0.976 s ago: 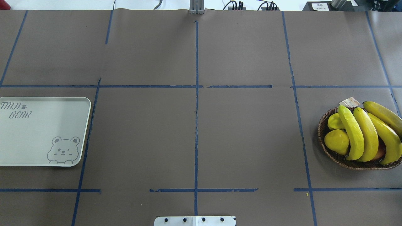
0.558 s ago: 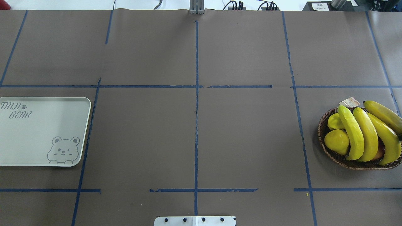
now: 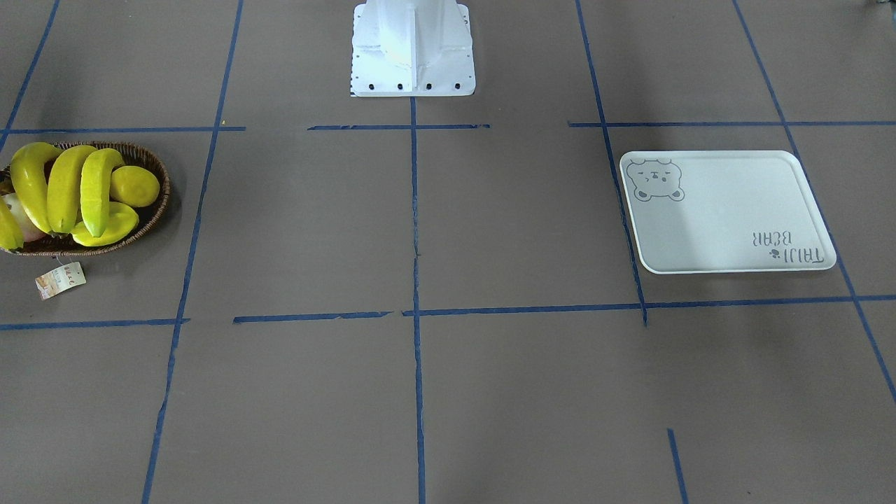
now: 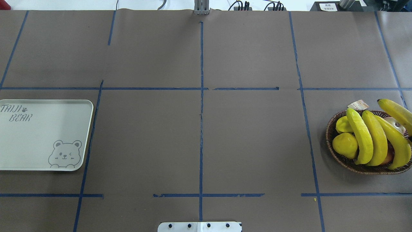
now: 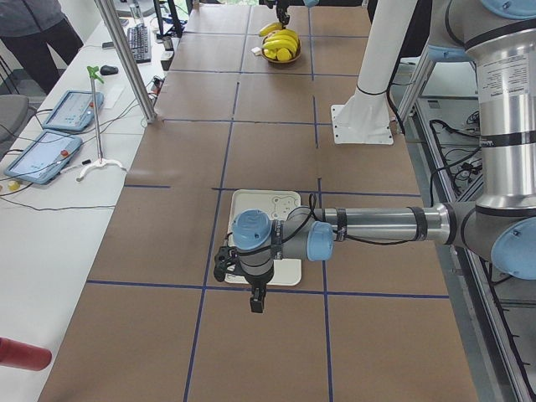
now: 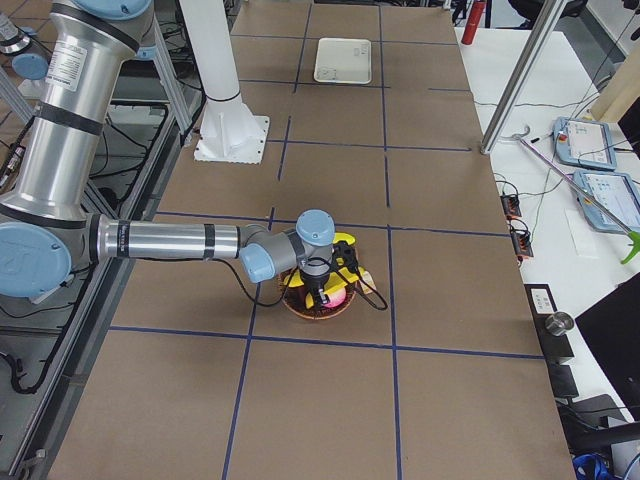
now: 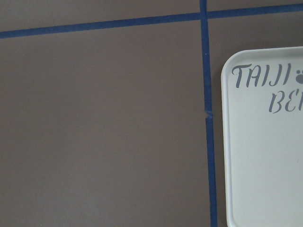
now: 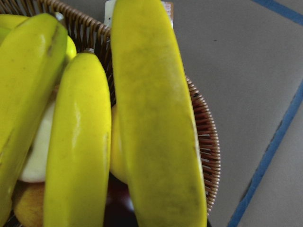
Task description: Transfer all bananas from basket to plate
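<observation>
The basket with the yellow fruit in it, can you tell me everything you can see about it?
The basket is a shallow oval bowl, woven from what looks like dark-brown wicker. It sits flat on the brown table at the robot's right end. Long yellow bananas lie across it and poke over its rim, with rounder yellow fruit beside them. A small paper tag lies on the table just outside the rim.

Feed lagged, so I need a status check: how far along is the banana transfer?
Done: nothing; the plate is bare. In hand: the right gripper is over the basket, closed on a banana and lifting it. Left: the other three bananas, at the basket, need moving.
</observation>
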Controlling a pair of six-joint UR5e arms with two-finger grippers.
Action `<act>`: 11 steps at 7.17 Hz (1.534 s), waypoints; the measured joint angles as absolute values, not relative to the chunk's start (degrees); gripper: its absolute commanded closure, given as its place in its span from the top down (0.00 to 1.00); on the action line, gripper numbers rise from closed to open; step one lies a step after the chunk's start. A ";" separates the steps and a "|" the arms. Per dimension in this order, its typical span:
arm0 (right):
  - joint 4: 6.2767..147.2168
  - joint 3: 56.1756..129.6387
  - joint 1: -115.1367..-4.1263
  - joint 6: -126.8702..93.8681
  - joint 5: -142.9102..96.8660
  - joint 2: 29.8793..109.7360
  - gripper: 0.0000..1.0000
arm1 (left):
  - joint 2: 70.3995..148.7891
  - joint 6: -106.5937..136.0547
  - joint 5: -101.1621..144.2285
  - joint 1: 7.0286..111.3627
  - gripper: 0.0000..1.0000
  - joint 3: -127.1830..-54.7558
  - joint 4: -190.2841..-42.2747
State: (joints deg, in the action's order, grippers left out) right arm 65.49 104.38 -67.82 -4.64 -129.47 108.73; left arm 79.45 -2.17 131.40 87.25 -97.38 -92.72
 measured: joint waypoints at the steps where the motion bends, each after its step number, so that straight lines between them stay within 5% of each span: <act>1: 65.76 105.86 -70.74 -4.47 -130.67 110.02 0.00 | 79.47 -2.19 131.40 87.22 1.00 -97.38 -92.72; 6: 72.10 109.68 -82.70 -5.08 -141.47 105.85 0.01 | 80.13 -2.14 131.33 85.33 1.00 -100.69 -92.64; 11: 79.24 112.65 -76.07 -20.20 -145.51 91.15 0.00 | 89.27 0.17 132.12 83.41 1.00 -104.21 -97.69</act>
State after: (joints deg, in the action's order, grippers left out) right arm 79.24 112.65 -76.07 -20.20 -145.51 91.15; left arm 89.27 0.17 132.12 83.41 -104.21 -97.69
